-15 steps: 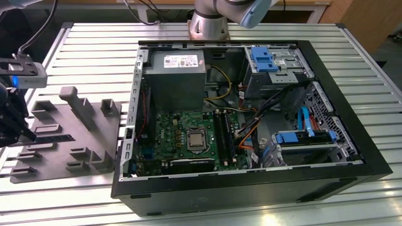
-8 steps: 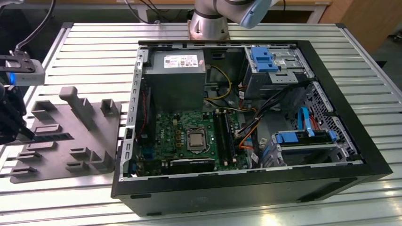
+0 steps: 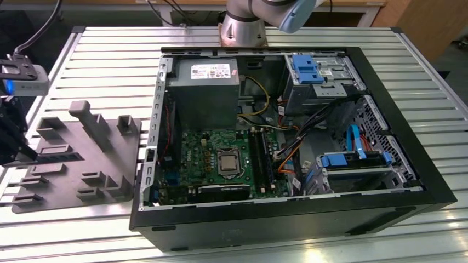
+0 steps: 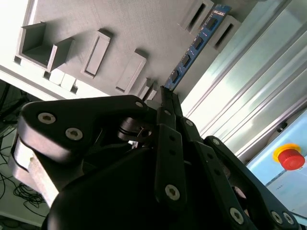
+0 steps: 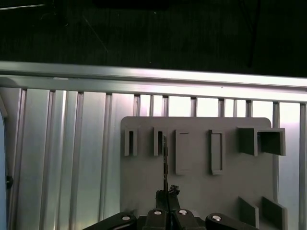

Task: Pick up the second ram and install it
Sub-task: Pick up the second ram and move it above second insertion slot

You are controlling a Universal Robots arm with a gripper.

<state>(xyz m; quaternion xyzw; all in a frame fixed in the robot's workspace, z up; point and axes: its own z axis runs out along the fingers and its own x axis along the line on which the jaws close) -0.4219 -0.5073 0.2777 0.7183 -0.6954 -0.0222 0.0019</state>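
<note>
Shows the gripper (image 3: 29, 158) at the exterior view's far left, lowered over a grey fixture plate (image 3: 73, 183) lying on the slatted metal bench (image 3: 102, 49), well apart from the open computer case (image 3: 292, 222).

Presents, in both wrist views, the fingers (image 4: 169, 143) drawn together and apparently clamped on the near end of the second ram (image 4: 196, 44), a thin board with dark chips along one face. Locates that stick on edge among the plate's raised slot blocks (image 4: 229, 26), running straight out from the fingertips. Renders the second ram (image 5: 164, 160) in the first wrist view as a dark line just beside one block. Leaves undecided whether seated in the blocks or lifted slightly clear of them.

Suggests a reason for the on-edge storage: both flat faces exposed to a narrow pinch, with no prying off a flat surface. Suggests likewise for the end grip: keeps most of the board's length free of the fingers.

Marks the destination inside the case: the green motherboard (image 3: 201, 159), with long black sockets (image 3: 261, 159) beside the processor (image 3: 228, 162), lying face-up and open to approach from above.
</note>
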